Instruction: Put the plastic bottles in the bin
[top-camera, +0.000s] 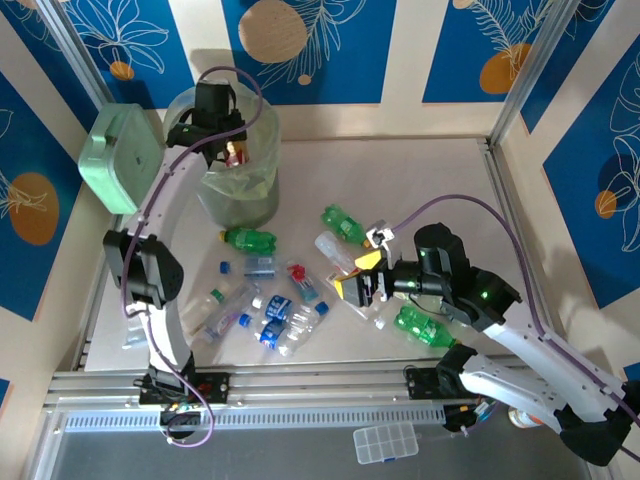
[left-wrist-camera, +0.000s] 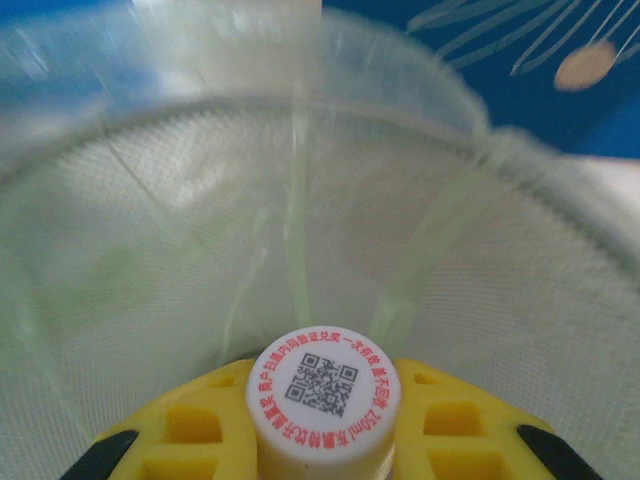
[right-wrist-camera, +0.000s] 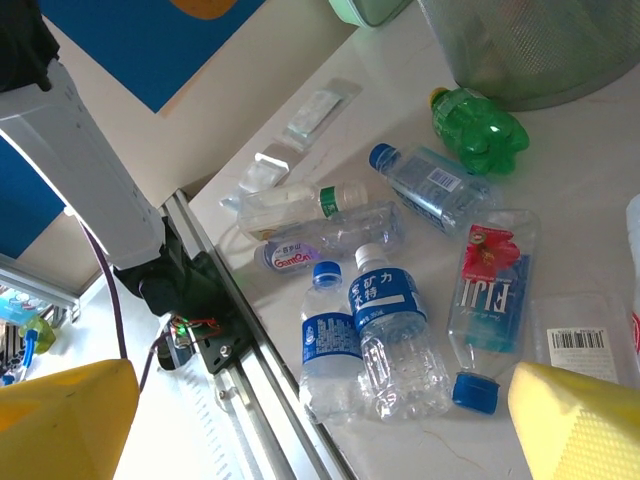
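Yellow plastic fingers (left-wrist-camera: 190, 425) of the left gripper (left-wrist-camera: 323, 450) are clenched on a white-capped plastic bottle (left-wrist-camera: 323, 395), its cap printed with a QR code ringed by red characters. The bottle hangs over the open mouth of the tall round translucent grey-green bin (left-wrist-camera: 480, 200), whose meshed inner wall curves behind it. From above, the left gripper (top-camera: 228, 140) sits over the bin (top-camera: 255, 195) with the bottle's reddish label (top-camera: 236, 153) just showing below it. A mint green square box (top-camera: 122, 158) stands just beside the bin on its left.

More bottles lie scattered on the pale table (top-camera: 440, 180). The right gripper (top-camera: 358, 275) hovers over them with its jaws spread wide, grasping nothing; its wrist view has one yellow finger (right-wrist-camera: 70, 420) at each lower corner. Below it lie a pair of blue-labelled clear bottles (right-wrist-camera: 385, 320) touching side by side, a red-flowered blue-capped bottle (right-wrist-camera: 490, 290) just beside them, and a crumpled green bottle (right-wrist-camera: 480, 130) near the bin's foot (right-wrist-camera: 540, 50). A second green bottle (top-camera: 345, 222) and a third green bottle (top-camera: 425, 327) lie on either side of the right gripper.
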